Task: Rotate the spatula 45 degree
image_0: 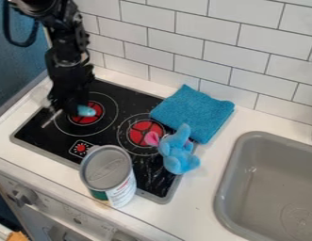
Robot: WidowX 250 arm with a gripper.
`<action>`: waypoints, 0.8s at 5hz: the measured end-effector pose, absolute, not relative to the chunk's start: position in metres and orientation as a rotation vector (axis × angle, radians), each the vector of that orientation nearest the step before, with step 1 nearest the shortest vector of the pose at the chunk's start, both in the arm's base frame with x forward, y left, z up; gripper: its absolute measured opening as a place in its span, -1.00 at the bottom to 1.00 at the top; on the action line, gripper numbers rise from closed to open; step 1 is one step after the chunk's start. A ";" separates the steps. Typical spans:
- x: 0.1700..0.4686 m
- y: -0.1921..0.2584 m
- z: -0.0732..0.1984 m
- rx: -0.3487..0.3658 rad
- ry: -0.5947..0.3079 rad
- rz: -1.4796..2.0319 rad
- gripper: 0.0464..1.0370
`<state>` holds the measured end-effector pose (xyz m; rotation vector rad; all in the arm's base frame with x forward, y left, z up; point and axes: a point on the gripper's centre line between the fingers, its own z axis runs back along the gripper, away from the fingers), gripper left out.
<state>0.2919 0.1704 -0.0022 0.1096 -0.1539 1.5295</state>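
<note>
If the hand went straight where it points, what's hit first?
The hand points down: likely the spatula first, then the stovetop. Depth unclear; it may already be touching.

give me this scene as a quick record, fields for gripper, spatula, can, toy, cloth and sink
gripper: low over the stovetop's left burner
spatula: apparently the light blue piece beside the gripper, partly hidden
can: upright, at the stovetop's front edge
plush toy: light blue, pink ear
cloth: blue, behind the toy
sink: gray, picture right
</note>
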 end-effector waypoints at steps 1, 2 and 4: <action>0.285 0.167 0.030 0.072 -0.262 1.493 -0.45; 0.277 0.161 0.050 0.093 -0.320 1.306 -0.45; 0.276 0.149 0.044 0.189 -0.305 0.752 -0.45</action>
